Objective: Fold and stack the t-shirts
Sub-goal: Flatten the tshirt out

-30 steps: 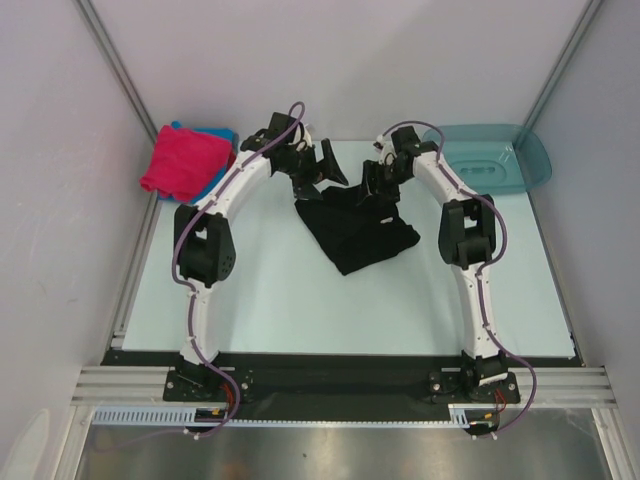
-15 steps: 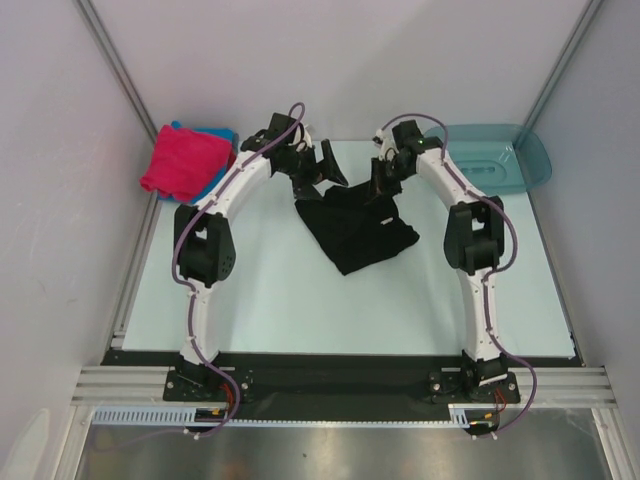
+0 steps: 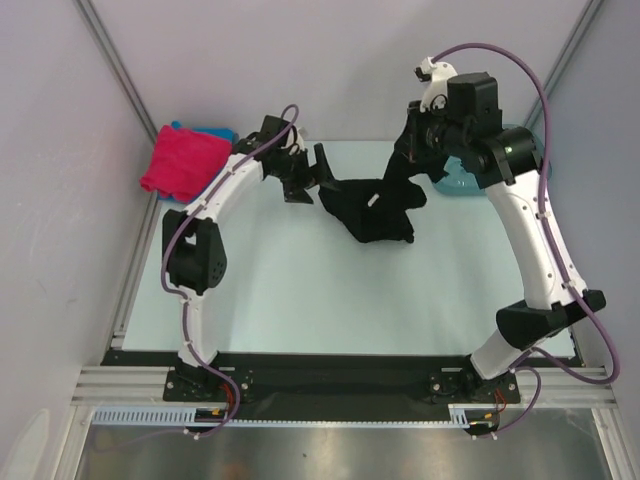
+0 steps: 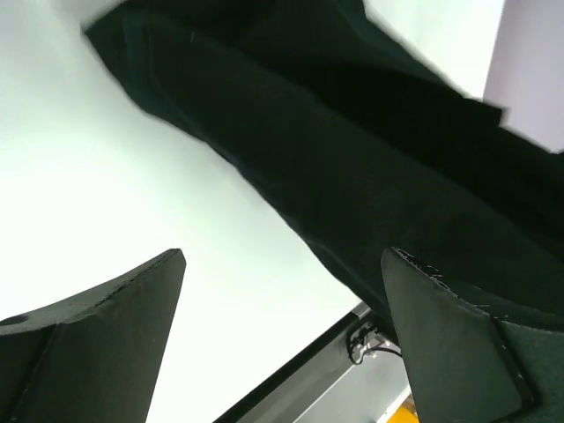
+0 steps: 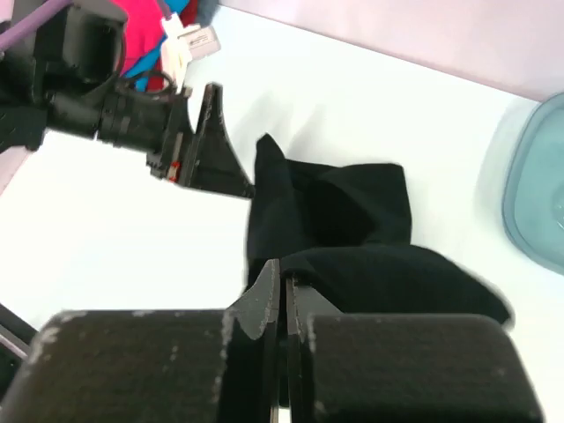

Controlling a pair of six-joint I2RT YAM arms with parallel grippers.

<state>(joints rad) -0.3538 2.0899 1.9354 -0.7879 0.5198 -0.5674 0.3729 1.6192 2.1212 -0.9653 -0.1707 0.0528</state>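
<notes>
Near the front, the table (image 3: 300, 290) is showing bare. A bit farther in, the low end of the black t-shirt (image 3: 375, 205) is lying bunched on it, and the rest is hanging up toward the right arm. The left gripper (image 4: 284, 257) is sitting just beside the shirt's left edge with its jaws spread wide, holding nothing. Higher and farther back, the right gripper (image 5: 284, 275) is pressing its jaws together on a small bit of the shirt's top edge and holding it up in the air. That is looking like a tiny pinch for a big floppy shirt. If the arm is going up fast, the cloth could be slipping out and falling in a heap. The shirt is hanging from one spot only, so it is twisting and folding on itself. If the left jaws are closing now, they could be grabbing two layers, or only air. A pull to the right could be dragging the cloth over the teal basin (image 5: 536, 181). In the far left corner, the pink t-shirt (image 3: 183, 160) is resting on the blue t-shirt (image 3: 212, 133), well apart from all this.
</notes>
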